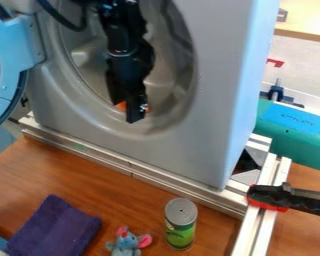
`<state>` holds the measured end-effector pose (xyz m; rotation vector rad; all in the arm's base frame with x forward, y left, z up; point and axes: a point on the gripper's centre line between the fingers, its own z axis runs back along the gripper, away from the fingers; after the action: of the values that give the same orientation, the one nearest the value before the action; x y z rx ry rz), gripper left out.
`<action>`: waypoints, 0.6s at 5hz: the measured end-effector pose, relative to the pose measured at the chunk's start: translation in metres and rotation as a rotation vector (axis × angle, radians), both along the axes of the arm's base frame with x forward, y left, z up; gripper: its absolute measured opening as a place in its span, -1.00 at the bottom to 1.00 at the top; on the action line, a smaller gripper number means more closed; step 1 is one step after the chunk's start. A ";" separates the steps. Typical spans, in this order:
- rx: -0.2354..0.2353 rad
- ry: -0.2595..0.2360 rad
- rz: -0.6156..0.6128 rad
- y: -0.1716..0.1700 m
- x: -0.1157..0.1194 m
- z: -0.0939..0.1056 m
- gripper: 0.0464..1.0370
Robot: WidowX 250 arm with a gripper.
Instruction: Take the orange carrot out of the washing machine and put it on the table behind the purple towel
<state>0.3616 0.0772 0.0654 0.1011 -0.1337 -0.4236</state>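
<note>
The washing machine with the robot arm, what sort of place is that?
Probably a robot lab: a robot arm hangs at the washing machine's opening, with metal rails and a clamp near it.

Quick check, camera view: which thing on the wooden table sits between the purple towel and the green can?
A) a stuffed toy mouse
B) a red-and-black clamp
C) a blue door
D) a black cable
A: the grey toy mouse with pink ears lies near the table's lower edge in the picture, with the purple towel to its left and the green can upright to its right.
</note>
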 end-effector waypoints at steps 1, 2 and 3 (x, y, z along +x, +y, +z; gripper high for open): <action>0.096 -0.001 -0.089 -0.006 0.009 -0.003 0.93; 0.187 0.001 -0.125 -0.006 0.012 0.000 0.93; 0.237 -0.006 -0.153 -0.005 0.015 0.002 0.93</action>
<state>0.3761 0.0718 0.0672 0.3267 -0.0975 -0.5913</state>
